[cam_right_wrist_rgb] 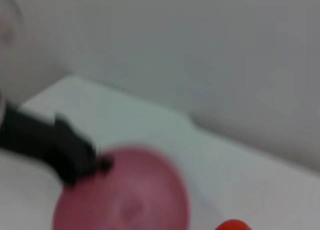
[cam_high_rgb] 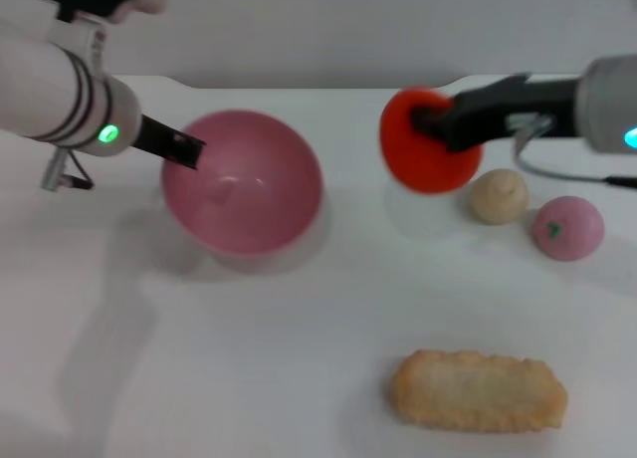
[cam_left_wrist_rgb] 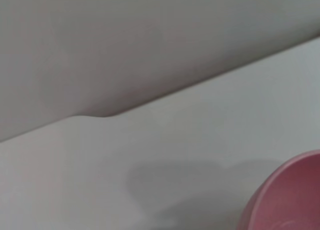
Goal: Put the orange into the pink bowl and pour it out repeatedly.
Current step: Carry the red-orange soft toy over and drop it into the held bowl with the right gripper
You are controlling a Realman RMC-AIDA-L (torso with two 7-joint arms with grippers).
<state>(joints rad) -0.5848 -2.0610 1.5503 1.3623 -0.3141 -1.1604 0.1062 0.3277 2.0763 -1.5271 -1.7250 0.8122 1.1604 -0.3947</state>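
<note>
The pink bowl (cam_high_rgb: 244,184) is tilted with its opening toward the front, empty, left of centre above the white table. My left gripper (cam_high_rgb: 184,147) is shut on the bowl's left rim. The bowl's edge shows in the left wrist view (cam_left_wrist_rgb: 290,197) and the upper part of the bowl in the right wrist view (cam_right_wrist_rgb: 122,192). My right gripper (cam_high_rgb: 430,122) is shut on the orange (cam_high_rgb: 423,149) and holds it above the table, to the right of the bowl. A sliver of the orange shows in the right wrist view (cam_right_wrist_rgb: 232,225).
A beige lumpy ball (cam_high_rgb: 499,195) and a pink ball with a green mark (cam_high_rgb: 567,227) lie at the right, below my right arm. A tan bread-like block (cam_high_rgb: 479,390) lies at the front right. The table's far edge (cam_high_rgb: 299,80) runs behind the bowl.
</note>
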